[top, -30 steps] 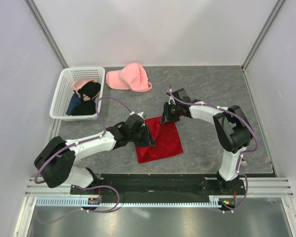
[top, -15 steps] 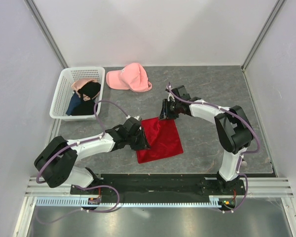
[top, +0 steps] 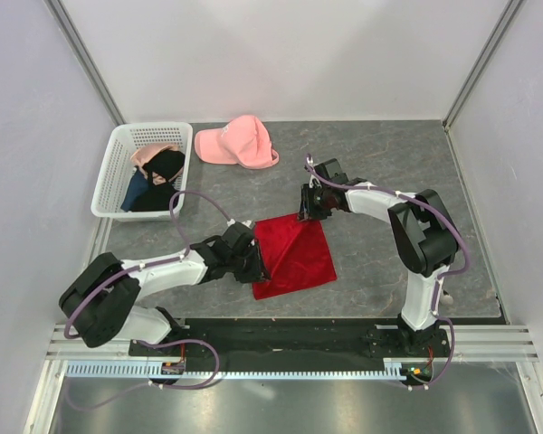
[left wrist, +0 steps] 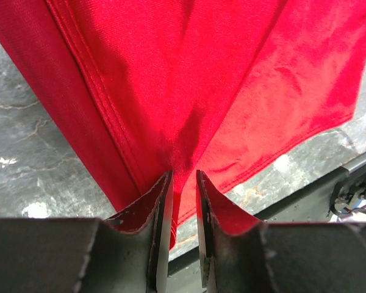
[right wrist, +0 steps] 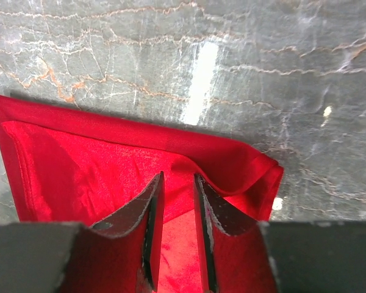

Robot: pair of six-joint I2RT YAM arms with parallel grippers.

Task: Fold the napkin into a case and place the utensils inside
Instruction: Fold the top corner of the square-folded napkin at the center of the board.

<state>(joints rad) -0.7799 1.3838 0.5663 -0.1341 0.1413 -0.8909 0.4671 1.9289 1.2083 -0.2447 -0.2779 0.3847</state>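
From above, you are holding the bright red soft cloth napkin point(top: 299, 258) toward the near edge of the grey marbled counter point(top: 380, 163), left gripper point(top: 253, 264) at its left side, right gripper point(top: 305, 215) at its far edge. Left wrist: your fingers point(left wrist: 161, 232) are pinching tight on a raised fold. Right wrist: your fingers point(right wrist: 151, 210) are clamping the folded far edge.

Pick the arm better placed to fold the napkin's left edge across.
Left. The left pincer is shut on the napkin's left edge, cloth pulled taut toward it. The right pincer grips the far corner, probably better as an anchor.
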